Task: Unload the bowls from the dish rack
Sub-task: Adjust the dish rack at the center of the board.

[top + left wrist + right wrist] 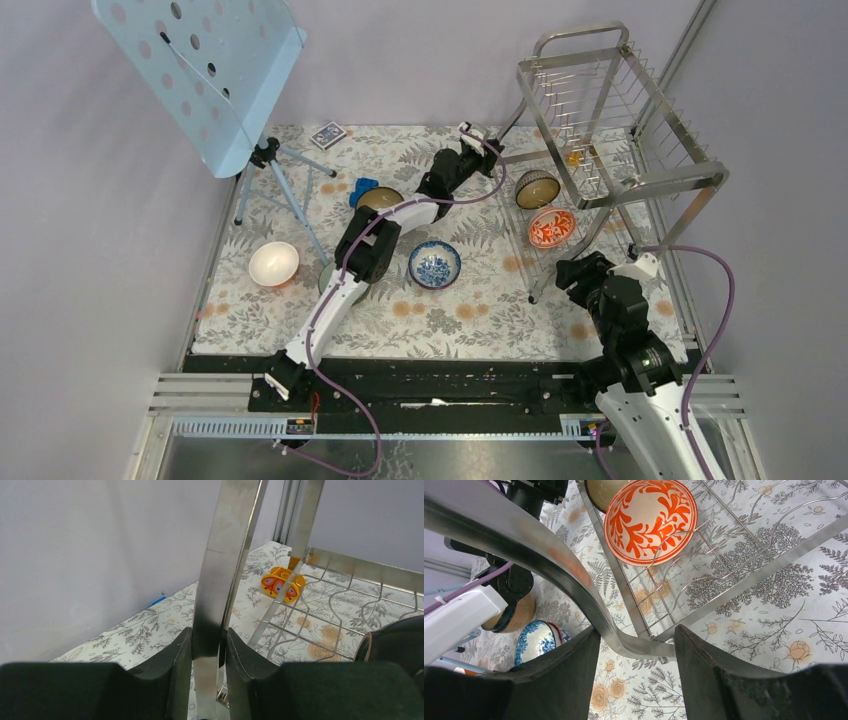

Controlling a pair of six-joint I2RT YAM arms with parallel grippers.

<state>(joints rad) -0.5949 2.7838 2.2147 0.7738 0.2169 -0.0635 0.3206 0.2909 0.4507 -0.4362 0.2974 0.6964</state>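
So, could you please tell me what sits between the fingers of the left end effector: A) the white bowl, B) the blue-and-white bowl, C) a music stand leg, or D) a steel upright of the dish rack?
D: the left wrist view shows the left end effector gripping a shiny steel upright of the dish rack.

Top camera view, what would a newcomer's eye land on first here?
The tall shiny dish rack standing at the far right, with an orange-red patterned bowl on its lower tier. Next, the big pale blue perforated music stand looming at the far left, and the left gripper stretched across to a rack leg.
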